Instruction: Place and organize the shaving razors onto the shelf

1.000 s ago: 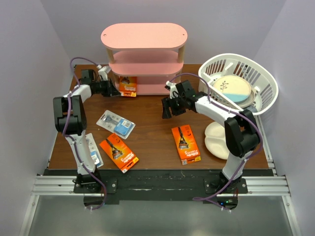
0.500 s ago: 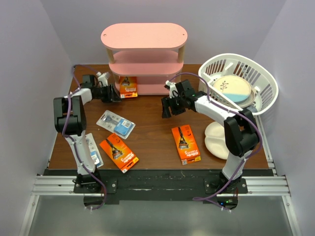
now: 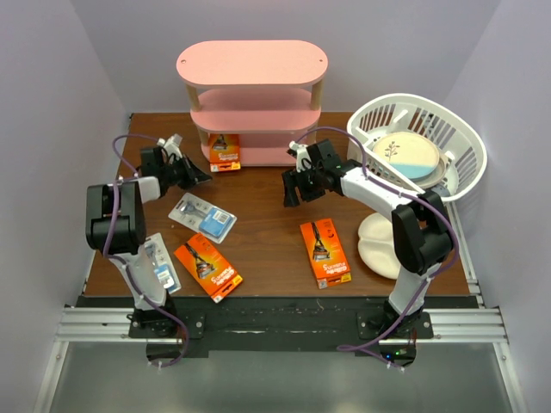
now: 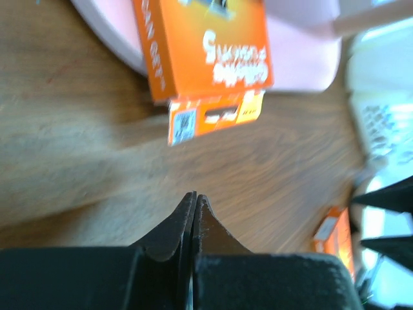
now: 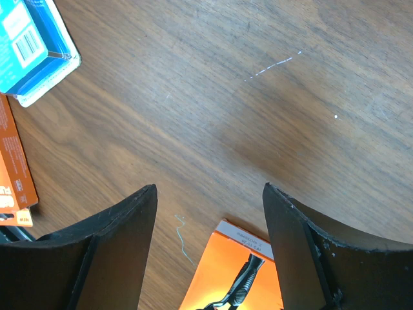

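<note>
On the lowest board of the shelf [image 3: 284, 157] one orange razor pack [image 3: 224, 151] is lying. Two other orange packs [image 3: 207, 268] and two blue-white packs [image 3: 202, 216] are lying on the table [image 3: 267, 232]. The left gripper [image 3: 201, 175] is hovering pressed together, empty; the right gripper [image 3: 289, 193] is hovering with jaws apart.

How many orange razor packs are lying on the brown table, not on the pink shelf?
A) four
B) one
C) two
C: the left orange pack and the right orange pack lie on the table, while the third orange pack sits on the bottom board of the pink shelf.
</note>
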Controlling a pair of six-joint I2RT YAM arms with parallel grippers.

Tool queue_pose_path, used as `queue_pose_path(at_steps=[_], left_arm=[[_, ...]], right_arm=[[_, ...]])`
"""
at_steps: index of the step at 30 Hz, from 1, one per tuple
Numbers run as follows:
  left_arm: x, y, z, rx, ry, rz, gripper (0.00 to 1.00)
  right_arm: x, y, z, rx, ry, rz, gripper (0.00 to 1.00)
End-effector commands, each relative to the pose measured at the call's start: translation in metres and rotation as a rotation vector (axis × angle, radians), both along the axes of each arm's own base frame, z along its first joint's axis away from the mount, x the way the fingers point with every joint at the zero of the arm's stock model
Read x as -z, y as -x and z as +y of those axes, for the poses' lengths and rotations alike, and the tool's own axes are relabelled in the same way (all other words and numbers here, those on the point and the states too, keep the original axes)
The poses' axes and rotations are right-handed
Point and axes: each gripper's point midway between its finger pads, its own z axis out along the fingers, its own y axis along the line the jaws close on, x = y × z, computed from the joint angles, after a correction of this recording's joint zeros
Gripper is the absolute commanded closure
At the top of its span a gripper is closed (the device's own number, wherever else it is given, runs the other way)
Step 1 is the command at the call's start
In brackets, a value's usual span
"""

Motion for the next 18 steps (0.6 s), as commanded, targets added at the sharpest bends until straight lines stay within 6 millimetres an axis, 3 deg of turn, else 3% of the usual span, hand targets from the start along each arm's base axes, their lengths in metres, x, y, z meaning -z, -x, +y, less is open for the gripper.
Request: queue_pose_path(at_steps=[1,8,18], left_arm=[[-0.022,-0.025,-0.011,-0.037,0.14,-0.059,1.0],[-0.023,-0.044,-0.024,-0.031,0.267,-0.051,1.0],[-0.023,-0.068,-0.021,-0.067,0.295,-0.065,1.0]], right_arm=[[-0.009,-0.012,-0.002,0.004,0.014,-0.041,0.29],[-0.006,-0.013,-0.005,0.004,0.035,-0.049,0.29],[-0.002,-0.02,-0.005,0.001,0.058,-0.048,0.29]])
